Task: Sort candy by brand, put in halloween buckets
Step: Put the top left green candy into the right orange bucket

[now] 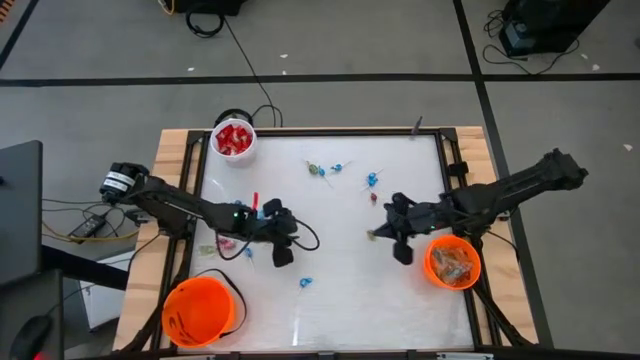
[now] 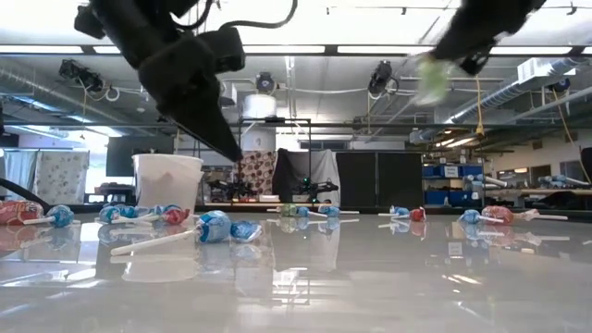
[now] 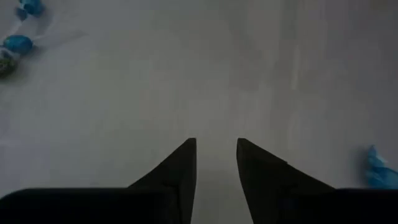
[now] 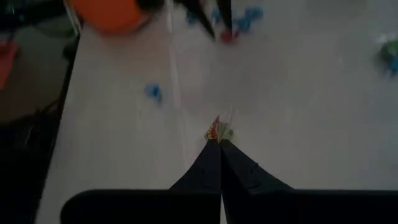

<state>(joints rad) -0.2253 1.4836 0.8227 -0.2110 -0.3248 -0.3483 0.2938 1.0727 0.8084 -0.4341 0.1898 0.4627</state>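
Note:
My right gripper [image 1: 380, 234] is shut on a small yellow-green and red wrapped candy [image 4: 216, 130], held high above the table and left of the right orange bucket [image 1: 453, 262], which holds candy. My left gripper [image 3: 216, 155] stands open over bare table at the left centre [image 1: 285, 238], with nothing between its fingers. Loose candy lies on the table: blue-wrapped lollipops [image 1: 320, 170], [image 1: 372, 180], a blue piece [image 1: 305, 283] and more beside the left arm [image 1: 230, 245]. A second orange bucket [image 1: 200, 310] stands near left. A white bucket [image 1: 233, 140] at far left holds red packets. My right gripper pinches the small candy by one end of its wrapper [image 4: 215, 134] between its two fingertips. The rest of the piece sticks out past the tips. The fingers slant down from the table's right side. The candy [image 2: 430, 79] is lifted well clear of the table.
Black frame rails [image 1: 190, 180] run along the table's left and right sides. A loose black cable [image 1: 305, 238] loops beside the left gripper. The white tabletop [image 1: 340, 310] is bare toward the near edge. Wires and a small device [image 1: 90, 225] lie off the table's left.

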